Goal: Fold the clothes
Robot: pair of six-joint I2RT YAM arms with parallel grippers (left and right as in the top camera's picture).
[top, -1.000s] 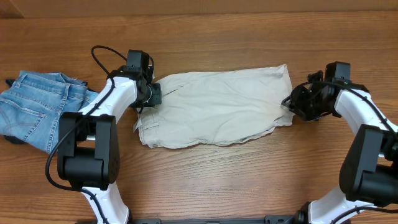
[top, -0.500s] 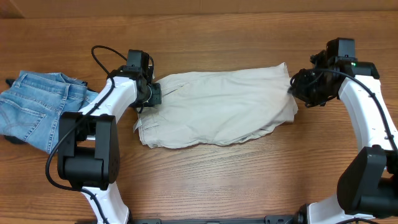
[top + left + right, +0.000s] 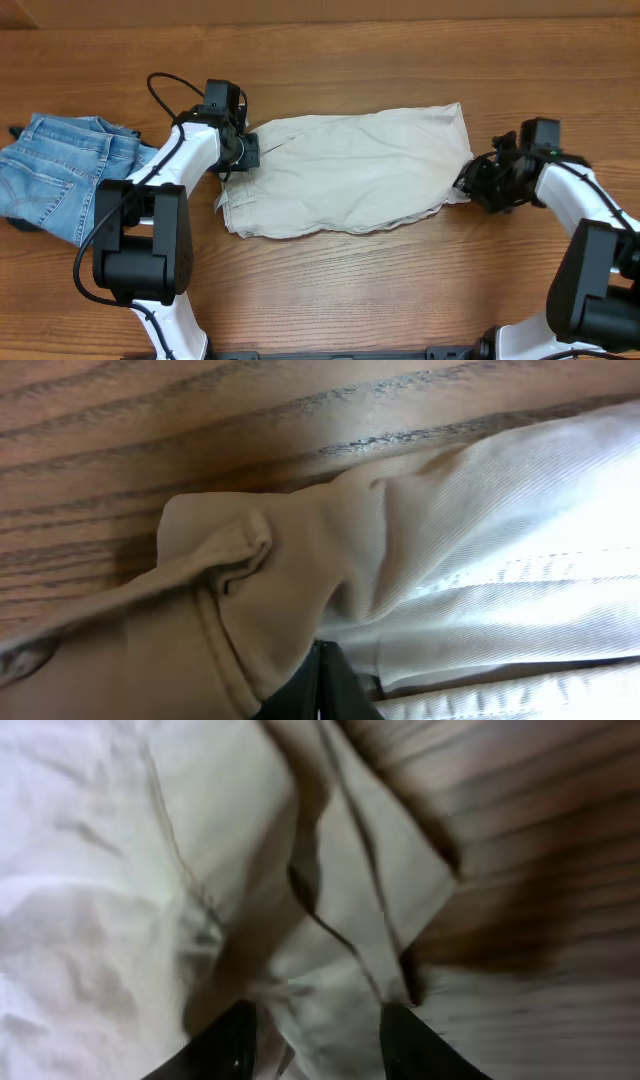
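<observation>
The pale beige shorts (image 3: 350, 170) lie spread flat in the middle of the table. My left gripper (image 3: 243, 152) is at their left end and is shut on a bunched fold of the beige cloth (image 3: 240, 580); its fingers meet in the left wrist view (image 3: 320, 685). My right gripper (image 3: 466, 183) is at the shorts' front right corner. In the right wrist view it is open (image 3: 320, 1040), with its two dark fingers apart over the hem corner (image 3: 380, 890). The light-blue denim garment (image 3: 60, 175) lies at the far left.
The wooden table (image 3: 400, 290) runs all round the shorts. The denim garment lies close to my left arm. A black cable (image 3: 165, 85) loops above the left arm.
My right gripper rose above the middle of the right edge of the shorts, then came forward and down to their front right corner. The left gripper has not moved.
</observation>
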